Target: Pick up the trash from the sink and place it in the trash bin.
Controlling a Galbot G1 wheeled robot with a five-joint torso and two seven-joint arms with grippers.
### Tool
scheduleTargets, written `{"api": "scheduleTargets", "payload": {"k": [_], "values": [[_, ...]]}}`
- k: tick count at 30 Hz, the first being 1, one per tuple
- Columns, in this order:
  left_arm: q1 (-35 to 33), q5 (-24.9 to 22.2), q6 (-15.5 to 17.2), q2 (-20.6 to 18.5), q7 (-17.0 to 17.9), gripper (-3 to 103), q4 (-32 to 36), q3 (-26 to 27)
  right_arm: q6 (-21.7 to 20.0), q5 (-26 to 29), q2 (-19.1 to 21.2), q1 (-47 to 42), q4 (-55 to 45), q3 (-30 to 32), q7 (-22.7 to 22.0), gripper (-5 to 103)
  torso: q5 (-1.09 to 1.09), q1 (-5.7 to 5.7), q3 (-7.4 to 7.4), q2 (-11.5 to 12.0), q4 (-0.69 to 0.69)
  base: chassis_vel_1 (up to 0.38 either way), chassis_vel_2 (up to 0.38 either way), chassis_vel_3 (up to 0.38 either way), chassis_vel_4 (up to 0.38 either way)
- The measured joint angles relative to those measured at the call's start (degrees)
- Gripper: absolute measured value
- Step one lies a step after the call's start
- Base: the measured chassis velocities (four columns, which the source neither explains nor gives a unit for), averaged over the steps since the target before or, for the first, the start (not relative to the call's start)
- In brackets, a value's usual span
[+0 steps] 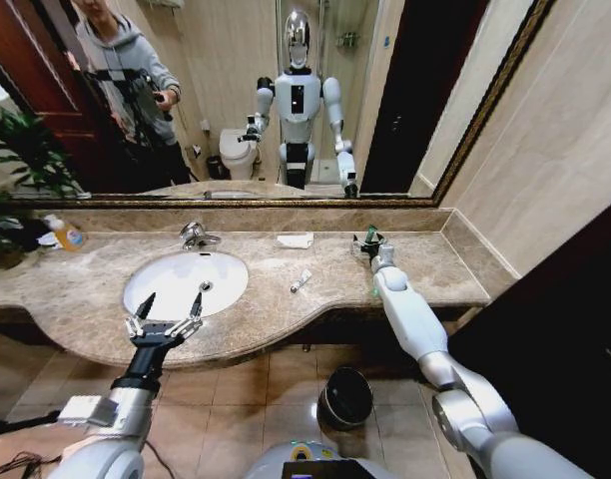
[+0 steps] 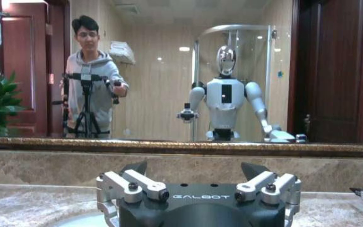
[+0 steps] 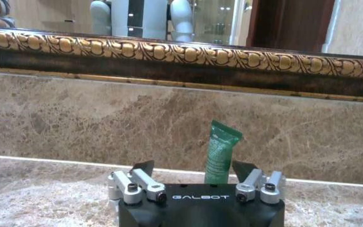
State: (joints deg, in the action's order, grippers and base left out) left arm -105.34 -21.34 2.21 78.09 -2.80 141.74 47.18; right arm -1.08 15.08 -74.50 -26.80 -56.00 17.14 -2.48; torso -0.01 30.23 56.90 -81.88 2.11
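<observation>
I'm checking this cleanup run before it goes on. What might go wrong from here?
The right gripper sits around the green tube close to the backsplash; a clumsy lift may scrape the wall or drop it. The trash bin stands on the floor under the counter edge, so a release could miss. The left gripper, open over the sink, might bump the basin.

Polished mottled brown marble bench (image 1: 405, 261) surrounds a glossy white sink (image 1: 176, 274) with a shiny chrome faucet (image 1: 195, 236); the green tube (image 3: 220, 151) looks like smooth plastic, the trash bin (image 1: 345, 397) glossy black.
</observation>
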Motion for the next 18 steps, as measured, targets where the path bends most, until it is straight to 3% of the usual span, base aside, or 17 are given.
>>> {"api": "scheduleTargets", "payload": {"k": [5,9,11,15,17,18], "values": [[0.00,0.00,0.00,0.00,0.00,100,0.00,0.00,0.06,-0.27,-0.17,0.01,0.12,0.06,-0.02,76,0.01,0.00,0.00,0.00,0.00,0.000,0.000,0.000,0.000],[0.00,0.00,0.00,0.00,0.00,100,0.00,0.00,0.07,-0.86,0.21,-0.37,-0.01,0.07,-0.12,60,0.01,0.00,0.00,0.00,0.00,0.000,0.000,0.000,0.000],[0.00,0.00,0.00,0.00,0.00,100,0.00,0.00,0.06,-1.02,0.35,-0.49,-0.06,0.07,-0.12,60,0.00,0.00,0.00,0.00,-0.01,0.000,0.000,0.000,0.000],[0.00,0.00,0.00,0.00,0.00,100,0.00,0.00,0.06,-1.14,0.45,-0.76,-0.22,0.07,-0.23,43,0.01,0.00,0.00,0.00,-0.01,0.000,0.000,0.000,0.000],[0.00,0.00,0.00,0.00,0.00,100,0.00,0.00,0.06,-1.13,0.49,-0.77,-0.32,0.02,-0.25,43,0.01,0.00,0.00,0.00,-0.01,0.000,0.000,0.000,0.000],[0.00,0.00,0.00,0.00,0.00,100,0.00,0.00,0.06,-1.09,0.55,-0.76,-0.37,-0.06,-0.26,36,0.00,0.00,0.00,0.00,-0.01,0.000,0.000,0.000,0.000]]}}
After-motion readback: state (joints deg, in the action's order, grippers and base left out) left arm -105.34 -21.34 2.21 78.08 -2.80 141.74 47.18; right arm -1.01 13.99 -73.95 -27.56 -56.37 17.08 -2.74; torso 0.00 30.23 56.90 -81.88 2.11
